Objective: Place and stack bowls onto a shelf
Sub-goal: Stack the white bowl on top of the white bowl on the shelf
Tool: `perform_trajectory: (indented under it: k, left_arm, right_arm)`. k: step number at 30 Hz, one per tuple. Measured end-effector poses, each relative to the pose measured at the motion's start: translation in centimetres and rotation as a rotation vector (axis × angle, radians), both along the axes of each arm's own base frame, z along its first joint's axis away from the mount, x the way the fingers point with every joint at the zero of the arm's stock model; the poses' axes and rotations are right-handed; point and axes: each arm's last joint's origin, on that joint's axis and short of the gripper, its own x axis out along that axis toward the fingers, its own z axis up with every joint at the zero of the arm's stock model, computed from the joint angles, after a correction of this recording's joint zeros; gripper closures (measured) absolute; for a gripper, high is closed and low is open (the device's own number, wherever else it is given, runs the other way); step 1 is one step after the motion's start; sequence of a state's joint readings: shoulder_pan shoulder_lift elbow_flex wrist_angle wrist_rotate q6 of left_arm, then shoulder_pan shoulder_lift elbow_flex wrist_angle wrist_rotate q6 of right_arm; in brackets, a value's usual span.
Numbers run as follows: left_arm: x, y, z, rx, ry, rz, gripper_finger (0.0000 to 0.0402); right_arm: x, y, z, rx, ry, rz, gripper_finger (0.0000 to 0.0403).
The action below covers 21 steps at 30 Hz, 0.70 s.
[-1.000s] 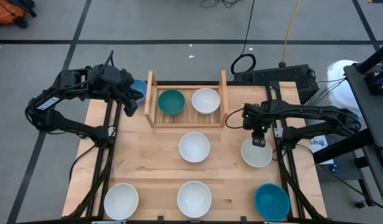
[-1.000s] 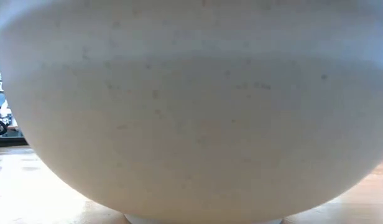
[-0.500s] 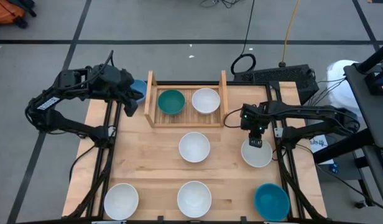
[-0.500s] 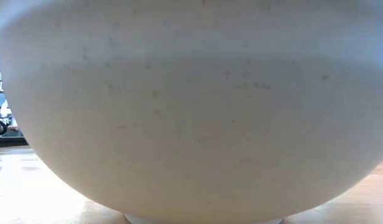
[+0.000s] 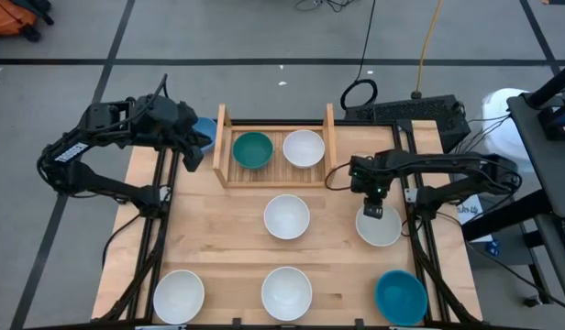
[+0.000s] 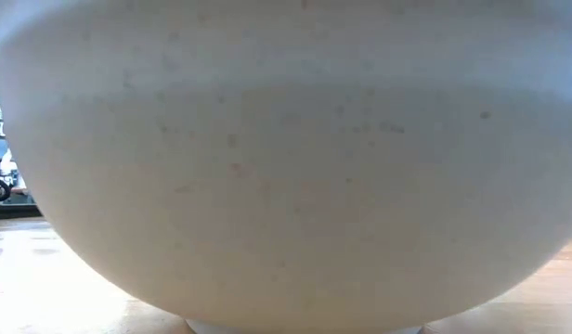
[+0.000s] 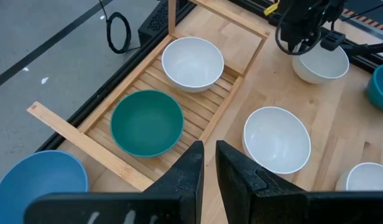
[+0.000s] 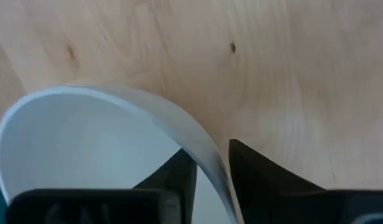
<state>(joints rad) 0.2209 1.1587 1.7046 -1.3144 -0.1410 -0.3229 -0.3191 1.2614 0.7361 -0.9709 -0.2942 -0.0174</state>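
A: Our right gripper (image 8: 207, 171) straddles the white bowl's (image 5: 380, 225) rim, fingers closing on it, right of the shelf (image 5: 274, 165).

B: Grasp step. Next we lift and carry it shelfward.

The left arm bends in from the table's left side, and the left gripper (image 5: 202, 139) hangs by the far left corner with its two dark fingers (image 7: 193, 171) close together, just a thin gap between them and nothing held. The right arm reaches in from the right side, its wrist pointing down, and the right gripper (image 5: 375, 211) is low over the table with its two fingers (image 8: 182, 169) a little apart
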Motion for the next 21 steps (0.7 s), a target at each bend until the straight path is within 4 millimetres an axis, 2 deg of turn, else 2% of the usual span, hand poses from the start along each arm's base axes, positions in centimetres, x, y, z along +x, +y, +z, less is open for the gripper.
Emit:
perform_trajectory:
  k: [5, 13, 17, 21]
  left_arm:
    - [0.0, 0.0, 0.0, 0.000, 0.000, 0.000, 0.0355]
    - [0.0, 0.0, 0.0, 0.001, 0.000, 0.000, 0.0355]
    - [0.0, 0.0, 0.0, 0.000, 0.000, 0.000, 0.0355]
    - [0.0, 0.0, 0.0, 0.001, 0.000, -0.001, 0.0355]
  right_arm:
    - [0.3, -0.1, -0.5, 0.006, 0.018, 0.020, 0.0391]
    - [0.4, -0.1, -0.2, -0.002, -0.001, 0.020, 0.0401]
    - [0.5, -0.2, 1.2, -0.015, -0.022, 0.024, 0.0402]
    - [0.6, -0.3, 3.9, -0.053, -0.016, 0.022, 0.0402]
